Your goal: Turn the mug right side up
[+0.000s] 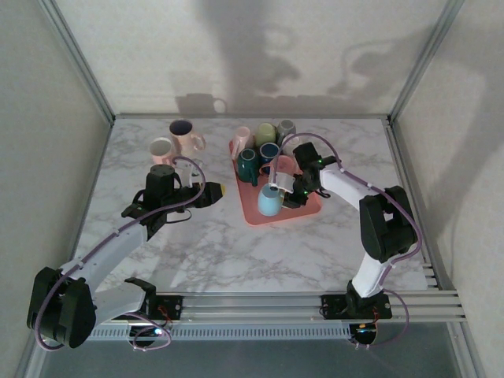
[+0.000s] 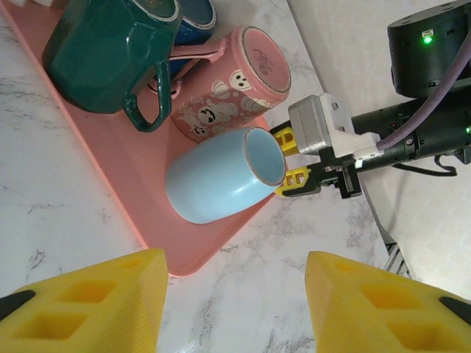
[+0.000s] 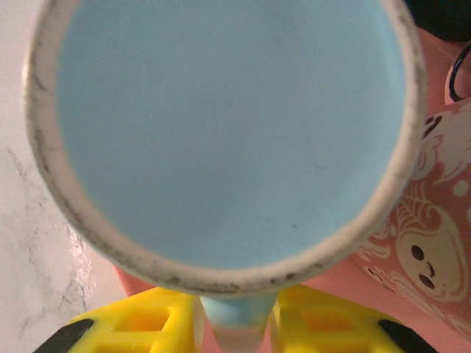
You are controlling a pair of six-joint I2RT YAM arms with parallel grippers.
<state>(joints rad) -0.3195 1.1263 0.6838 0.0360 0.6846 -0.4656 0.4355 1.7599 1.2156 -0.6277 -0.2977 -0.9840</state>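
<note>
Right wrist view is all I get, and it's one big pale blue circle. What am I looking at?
Observer: The base of a light blue mug. It is upside down near the front edge of a pink tray.
Operator: Is it alone on there?
Observer: No, several mugs share the tray, including a dark green mug farther back.
Operator: And the other arm?
Observer: The left gripper hangs open over the marble table, left of the tray, holding nothing.
</note>
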